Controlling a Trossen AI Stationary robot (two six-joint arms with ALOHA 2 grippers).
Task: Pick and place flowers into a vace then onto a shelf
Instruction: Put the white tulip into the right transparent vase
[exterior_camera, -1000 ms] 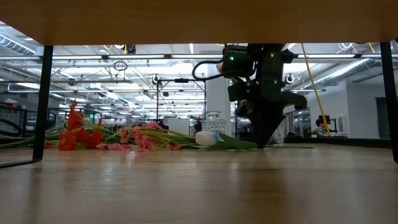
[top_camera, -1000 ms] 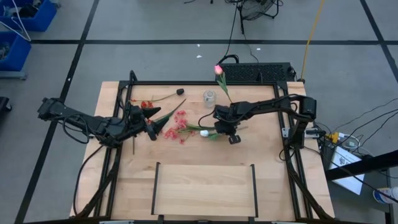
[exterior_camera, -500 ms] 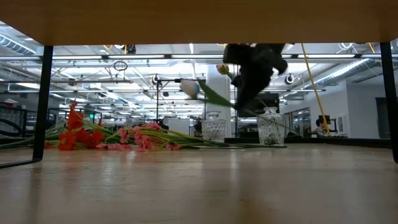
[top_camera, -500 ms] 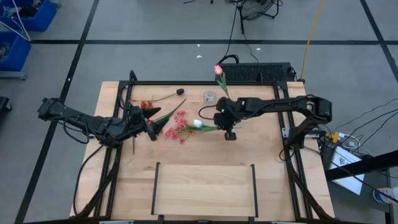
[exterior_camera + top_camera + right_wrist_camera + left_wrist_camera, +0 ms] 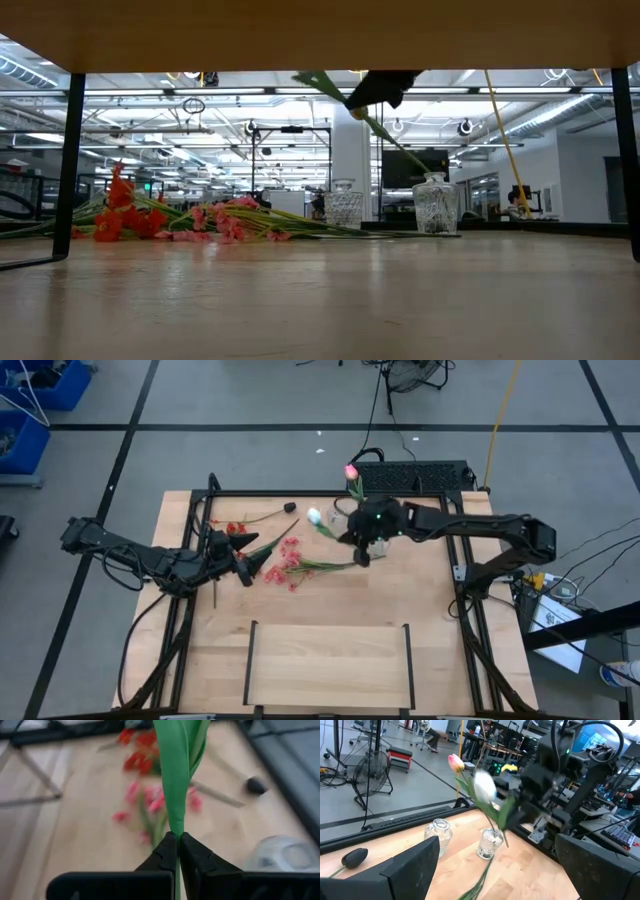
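Low view: the right tool is cut off above by the shelf. Right wrist view: the white tulip bud lies beyond the frame edge; the flowers past the tool are blurred.

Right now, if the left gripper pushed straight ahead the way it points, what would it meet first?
Probably the right arm: the left gripper points out over the pink sprays just ahead. The right gripper holds the white tulip farther off.

I am seeing bare tabletop lying open on the right; the flower pile and two vases are blocking the back.
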